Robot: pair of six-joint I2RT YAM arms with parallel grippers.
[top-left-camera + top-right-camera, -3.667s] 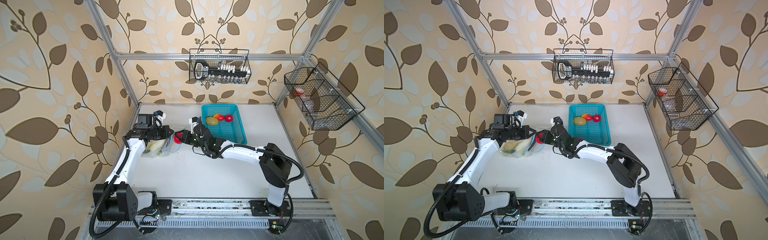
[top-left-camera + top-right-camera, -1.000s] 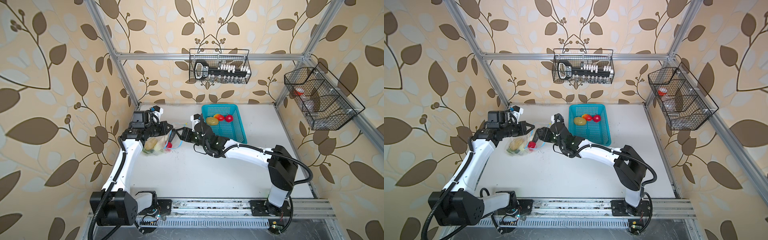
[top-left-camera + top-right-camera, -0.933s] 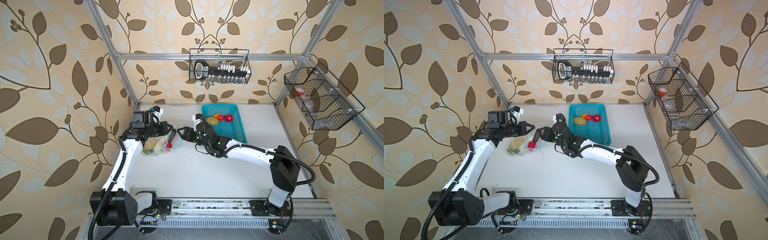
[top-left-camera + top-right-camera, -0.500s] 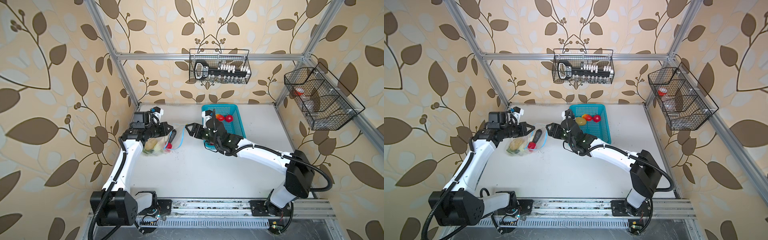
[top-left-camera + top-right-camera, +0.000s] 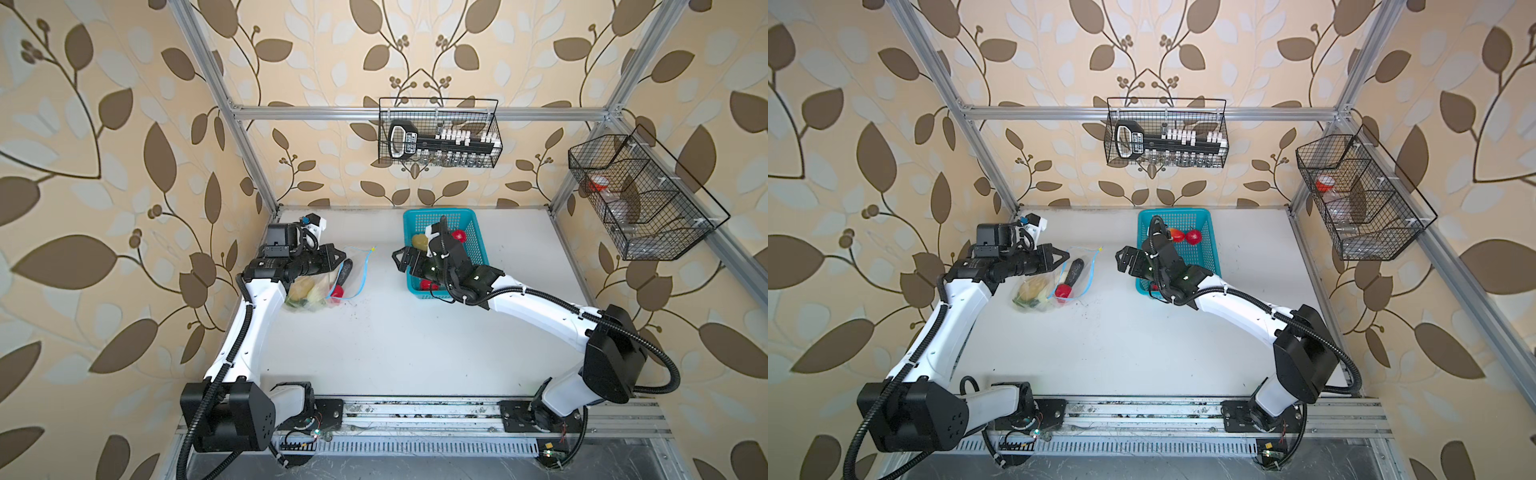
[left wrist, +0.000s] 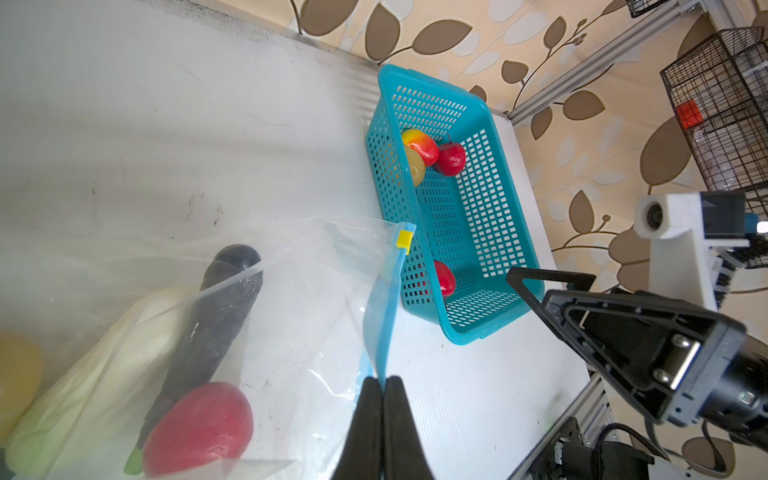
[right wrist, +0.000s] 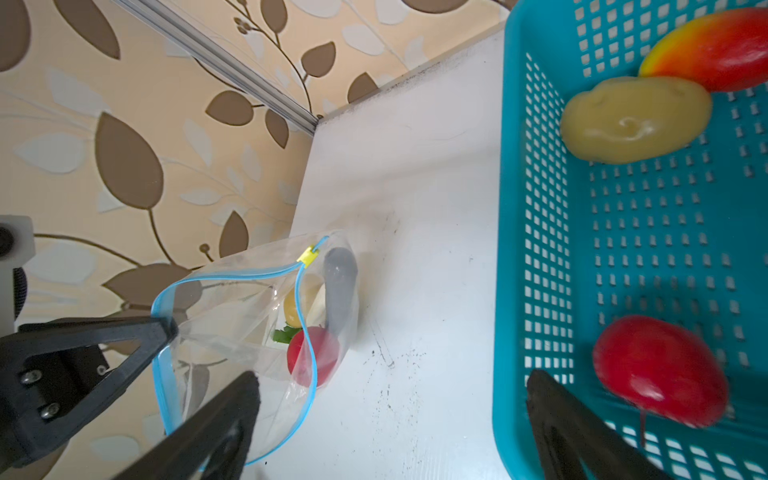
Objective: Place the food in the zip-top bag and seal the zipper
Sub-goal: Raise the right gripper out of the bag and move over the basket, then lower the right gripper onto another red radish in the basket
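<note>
Four pieces of food (image 6: pixel 420 146) lie in the turquoise basket (image 6: pixel 465 326), with the right gripper (image 5: pixel 1128 259) spread wide and empty beside it. To their left, the left gripper (image 6: pixel 380 381), clamped on the zipper (image 6: pixel 386 316), holds the zip-top bag (image 6: pixel 291 270) open. If the film slips, the mouth could collapse.

Bare table (image 5: pixel 395 340) lay open between zip-top bag (image 5: pixel 320 286) and turquoise basket (image 5: pixel 440 213); the left gripper (image 6: pixel 382 381), clamped at the bag's mouth, and the basket's walls narrowed any approach.

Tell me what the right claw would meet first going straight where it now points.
Probably the zip-top bag, near its zipper: the open right claw points towards it across the table. The bag lies slightly off the midline, so it might pass beside.
</note>
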